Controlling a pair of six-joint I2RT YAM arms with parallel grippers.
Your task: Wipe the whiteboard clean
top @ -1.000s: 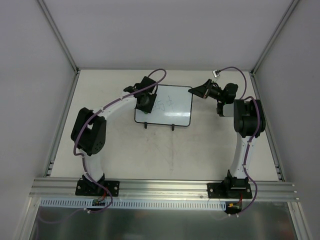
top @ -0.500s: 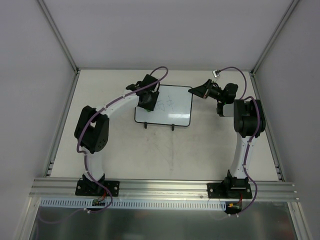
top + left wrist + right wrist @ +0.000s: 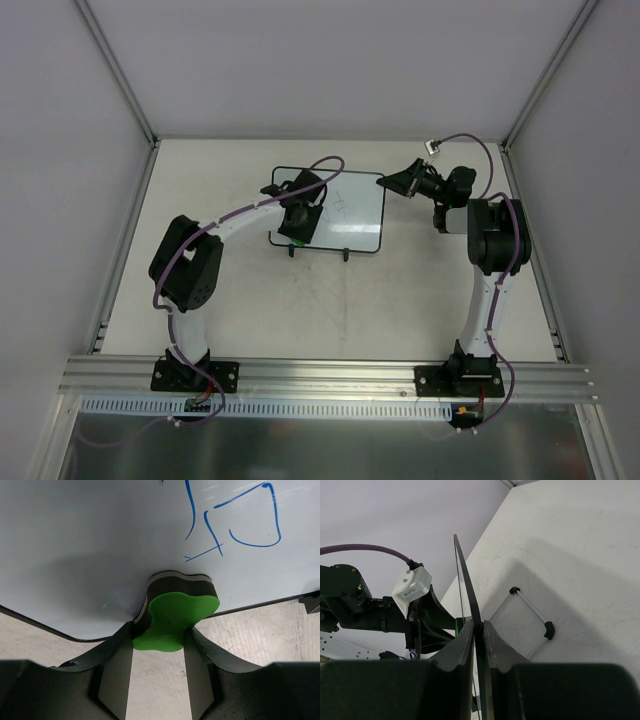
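Firmly, my left end effector (image 3: 159, 636) grips the green eraser (image 3: 176, 611), pressing it on the near left part of the whiteboard (image 3: 90, 545), with blue scribbles (image 3: 235, 522) to its right. The board stands far-centre on the bench (image 3: 330, 300); my right end effector (image 3: 478, 630) is clamped on its right edge.

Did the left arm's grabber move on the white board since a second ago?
Yes. The whiteboard stayed put; the left gripper slid from the middle of its left part toward its near edge, green eraser in its jaws.
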